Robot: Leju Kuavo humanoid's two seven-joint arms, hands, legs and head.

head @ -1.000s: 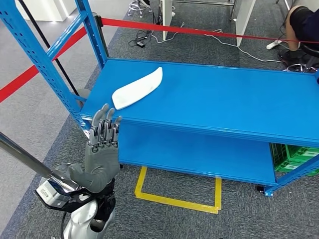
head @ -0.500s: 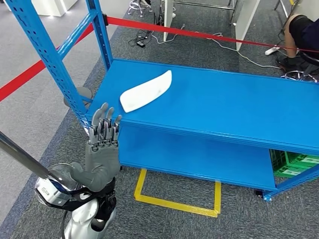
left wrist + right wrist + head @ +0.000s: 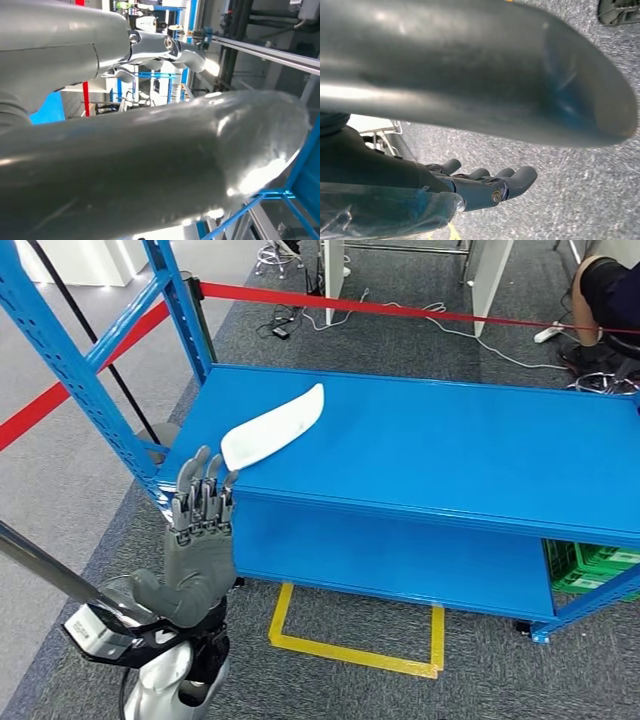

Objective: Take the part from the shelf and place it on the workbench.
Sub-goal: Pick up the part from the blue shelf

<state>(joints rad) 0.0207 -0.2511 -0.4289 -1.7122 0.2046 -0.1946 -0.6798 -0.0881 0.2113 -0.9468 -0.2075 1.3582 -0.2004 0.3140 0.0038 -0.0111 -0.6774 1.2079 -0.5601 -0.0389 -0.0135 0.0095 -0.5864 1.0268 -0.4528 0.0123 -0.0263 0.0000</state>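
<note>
- One white part (image 3: 273, 427) lies on the top deck of the blue shelf (image 3: 453, 440), near its front left corner.
- The left hand (image 3: 198, 540) is raised in front of the shelf edge, just below the part and not touching it, fingers extended and empty.
- The right hand (image 3: 486, 187) hangs over the carpet, fingers apart, holding nothing.
</note>
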